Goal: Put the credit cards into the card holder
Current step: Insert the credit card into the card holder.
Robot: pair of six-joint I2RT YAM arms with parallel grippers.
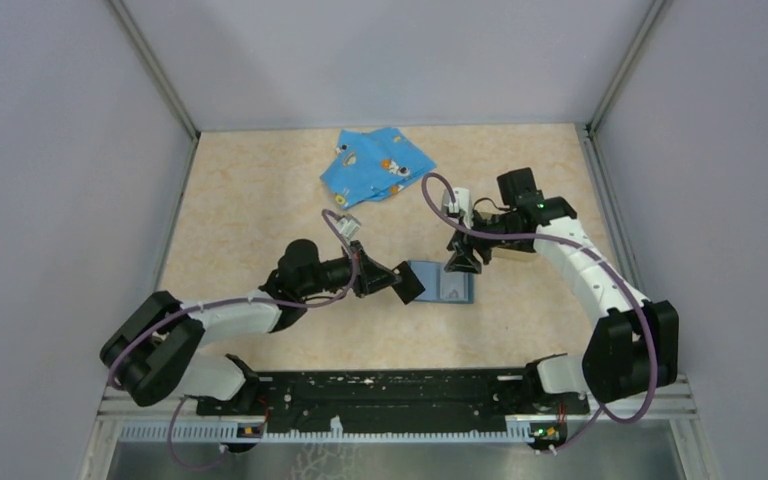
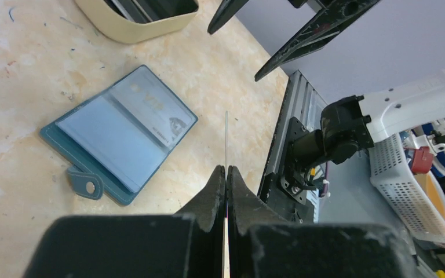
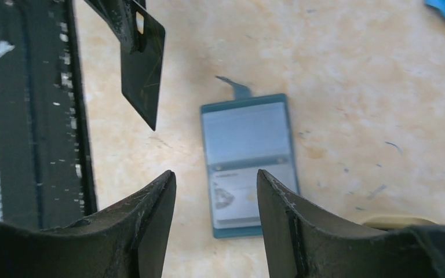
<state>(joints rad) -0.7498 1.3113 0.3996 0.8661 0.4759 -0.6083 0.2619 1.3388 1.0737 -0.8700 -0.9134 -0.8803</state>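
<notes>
One black credit card is showing clearly, hanging left of one card holder that is lying open with one pale printed card sitting inside. One tan tray is resting near it; one blue cloth is lying far back.

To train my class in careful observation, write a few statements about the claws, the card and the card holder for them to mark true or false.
1. The left claw is pinching a black credit card. True.
2. The card holder lies folded shut. False: it lies open on the table, inside facing up.
3. The right claw is open and holds nothing. True.
4. The cartoon-print cloth covers the card holder. False: the cloth lies apart from it, farther back on the table.
</notes>
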